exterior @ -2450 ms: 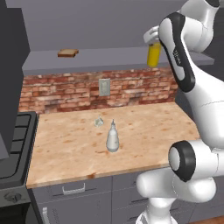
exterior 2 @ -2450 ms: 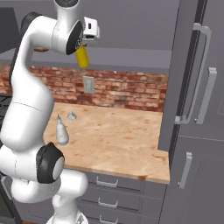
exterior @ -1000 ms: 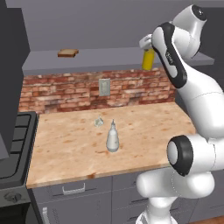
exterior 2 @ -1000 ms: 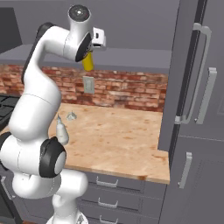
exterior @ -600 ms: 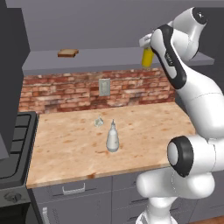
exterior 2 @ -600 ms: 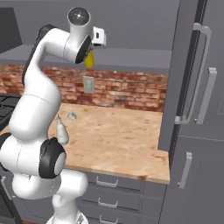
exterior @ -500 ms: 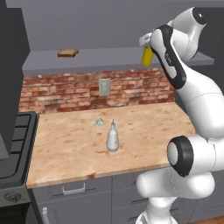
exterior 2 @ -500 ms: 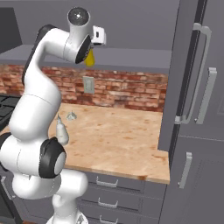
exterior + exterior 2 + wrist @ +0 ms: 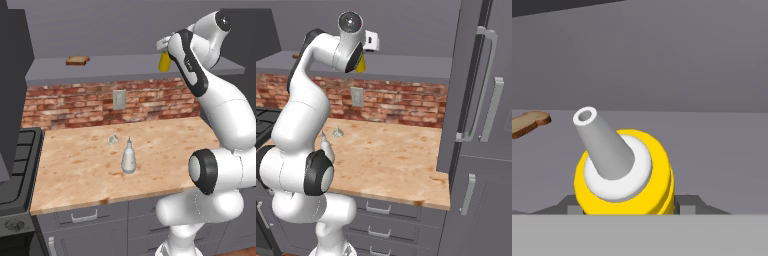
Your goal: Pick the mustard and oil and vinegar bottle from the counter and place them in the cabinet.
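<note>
My gripper is shut on the mustard, a yellow squeeze bottle whose pale nozzle points up toward my hand camera. From the base cameras the mustard hangs tilted at the front edge of the cabinet shelf, just above its floor. The oil and vinegar bottle, pale and pear-shaped, stands upright in the middle of the counter. In the right base view this bottle peeks out from behind my arm.
A slice of bread lies on the shelf, left of the mustard. A tiny clear glassy object sits behind the pear-shaped bottle. A stove borders the counter's left; tall grey doors stand at its right.
The arm has carried the mustard leftward and further in toward the shelf. In the last half second it has moved a little further in. The pear-shaped bottle has stayed put.
</note>
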Robot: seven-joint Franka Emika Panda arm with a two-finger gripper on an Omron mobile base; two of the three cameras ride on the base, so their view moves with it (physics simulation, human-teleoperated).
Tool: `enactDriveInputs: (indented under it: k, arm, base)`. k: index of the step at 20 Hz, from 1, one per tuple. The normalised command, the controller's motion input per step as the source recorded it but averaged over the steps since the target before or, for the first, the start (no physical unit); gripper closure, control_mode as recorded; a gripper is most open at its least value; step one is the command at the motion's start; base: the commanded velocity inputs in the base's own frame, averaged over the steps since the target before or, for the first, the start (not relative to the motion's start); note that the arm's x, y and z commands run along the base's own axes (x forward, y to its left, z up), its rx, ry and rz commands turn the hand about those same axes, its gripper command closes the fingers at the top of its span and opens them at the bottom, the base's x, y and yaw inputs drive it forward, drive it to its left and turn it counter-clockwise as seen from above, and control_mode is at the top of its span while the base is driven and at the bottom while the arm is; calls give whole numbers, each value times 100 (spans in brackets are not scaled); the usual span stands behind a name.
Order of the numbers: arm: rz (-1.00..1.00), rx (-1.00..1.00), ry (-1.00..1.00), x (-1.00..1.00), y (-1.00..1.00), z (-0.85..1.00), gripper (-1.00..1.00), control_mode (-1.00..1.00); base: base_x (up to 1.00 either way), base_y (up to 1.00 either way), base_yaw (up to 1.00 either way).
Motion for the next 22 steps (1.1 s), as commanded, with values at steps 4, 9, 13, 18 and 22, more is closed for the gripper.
enactDriveInputs:
  k: [4,9,13,18,22]
  arm:
    - [0,11,0,31,-5,-17,100,-100]
    - [0,8,0,22,-1,-21,100,-100]
    - [0,4,0,11,0,-23,100,-100]
    - [0,0,0,15,0,-21,100,-100]
    - [0,0,0,25,0,-15,100,-100]
  base:
    - [0,0,0]
    - [0,0,0]
    - [0,0,0]
    - [0,0,0]
    - [0,0,0]
